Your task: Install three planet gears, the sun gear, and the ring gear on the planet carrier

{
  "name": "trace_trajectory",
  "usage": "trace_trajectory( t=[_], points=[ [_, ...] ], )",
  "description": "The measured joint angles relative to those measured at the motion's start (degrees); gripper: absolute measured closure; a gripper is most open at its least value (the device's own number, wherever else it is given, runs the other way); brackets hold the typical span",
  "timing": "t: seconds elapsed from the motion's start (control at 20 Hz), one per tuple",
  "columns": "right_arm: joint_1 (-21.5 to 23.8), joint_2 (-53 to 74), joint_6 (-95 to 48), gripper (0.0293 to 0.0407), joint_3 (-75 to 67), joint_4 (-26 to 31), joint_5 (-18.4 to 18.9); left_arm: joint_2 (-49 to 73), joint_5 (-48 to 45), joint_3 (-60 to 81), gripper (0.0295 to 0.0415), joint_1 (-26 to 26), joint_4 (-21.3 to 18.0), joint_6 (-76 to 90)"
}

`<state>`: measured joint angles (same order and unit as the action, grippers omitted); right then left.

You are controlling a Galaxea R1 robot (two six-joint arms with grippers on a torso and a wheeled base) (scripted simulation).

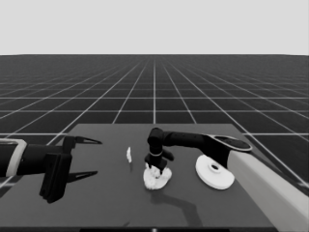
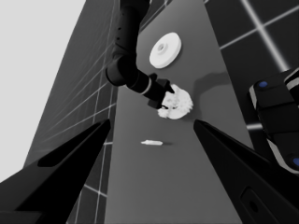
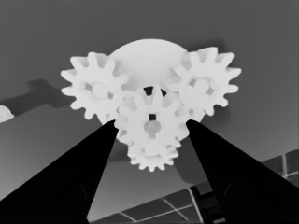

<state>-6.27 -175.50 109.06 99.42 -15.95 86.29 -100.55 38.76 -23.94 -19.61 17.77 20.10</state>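
Note:
The planet carrier, the smaller round part [image 1: 155, 184] [image 3: 145, 58], lies at mid-table with three planet gears on it: one [image 3: 96, 93], another [image 3: 205, 86], a third [image 3: 153, 158]. My right gripper [image 1: 155, 168] [image 3: 152, 122] stands straight over this cluster. Its fingers press both sides of a fourth gear, the sun gear [image 3: 152, 116], which sits slightly off the carrier's dark centre hole. The ring gear, the larger round part [image 1: 215, 172] [image 2: 165, 50], lies to the right of the cluster. My left gripper [image 1: 98, 157] [image 2: 152, 122] waits open over the table's left end.
A thin white piece [image 1: 129, 154] [image 2: 152, 142] lies on the table between the left gripper and the gear cluster. The right arm's pale grey part [image 1: 270, 188] fills the lower right corner. Dark machinery with blue lights [image 2: 278, 116] shows beyond the table edge.

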Motion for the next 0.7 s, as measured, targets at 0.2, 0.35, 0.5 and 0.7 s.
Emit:
trace_trajectory(
  t=[0.2, 0.35, 0.5, 0.7],
  points=[
    [0.01, 0.01, 2.4, 0.0391, 0.0, 0.0, 0.0, 0.0, 0.0, 0.0, 0.0326, 0.0, 0.0, 0.0],
    [0.0, 0.01, 4.2, 0.0391, 0.0, 0.0, 0.0, 0.0, 0.0, 0.0, 0.0326, 0.0, 0.0, 0.0],
    [0.01, 0.01, 6.0, 0.039, 0.0, 0.0, 0.0, 0.0, 0.0, 0.0, 0.0326, 0.0, 0.0, 0.0],
    [0.0, 0.0, 8.4, 0.0391, 0.0, 0.0, 0.0, 0.0, 0.0, 0.0, 0.0326, 0.0, 0.0, 0.0]
  ],
)
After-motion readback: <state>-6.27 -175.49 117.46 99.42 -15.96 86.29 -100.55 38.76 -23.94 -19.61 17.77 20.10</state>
